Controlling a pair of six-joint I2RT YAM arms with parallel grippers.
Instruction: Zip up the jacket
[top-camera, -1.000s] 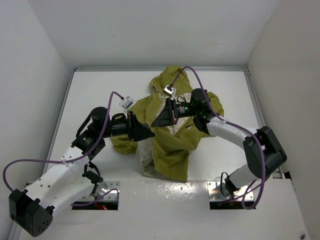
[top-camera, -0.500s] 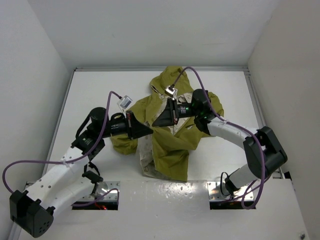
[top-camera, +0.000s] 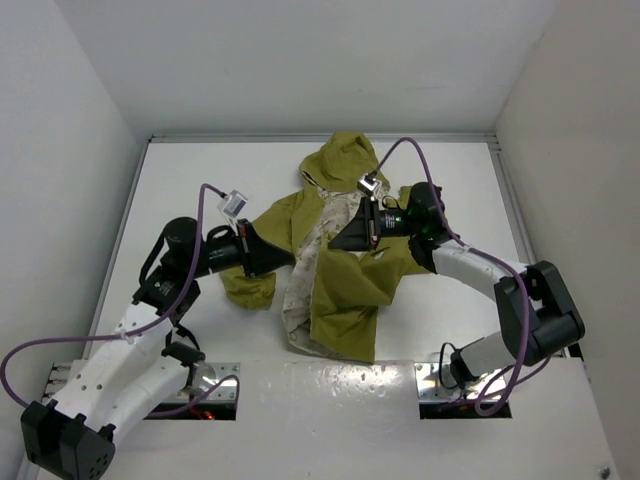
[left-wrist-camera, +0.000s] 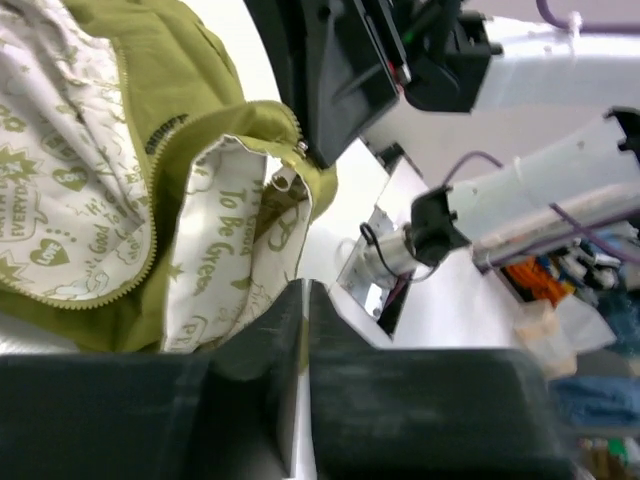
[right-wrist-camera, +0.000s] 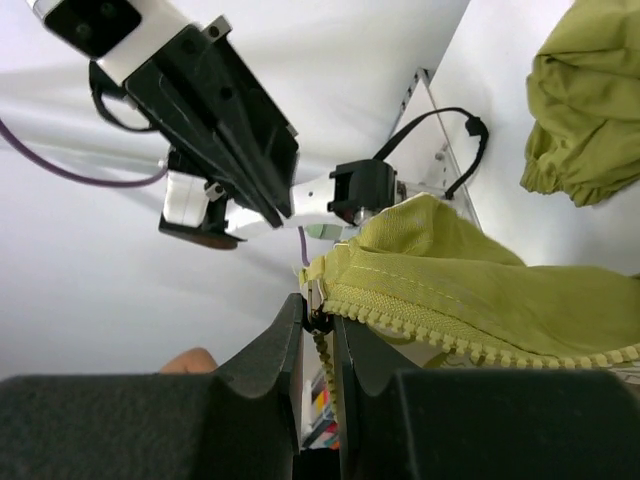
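The white table (top-camera: 200, 180) carries the jacket (top-camera: 350, 300), which lies in the middle of it between the two arms. Its hood (top-camera: 340, 160) points toward the far wall. The front is open, so the cream lining (top-camera: 300, 285) with green print is seen on the left part. The left arm (top-camera: 165, 290) reaches to the jacket from the left side and the right arm (top-camera: 480, 275) from the right side. The left gripper (top-camera: 287, 258) is closed tight, and its tips are free in the air beside the jacket, so it holds no cloth. The right gripper (top-camera: 342, 240) is closed narrow on the end of the zipper (right-wrist-camera: 450, 325), where a small metal piece (right-wrist-camera: 312, 292) sits between its fingers.
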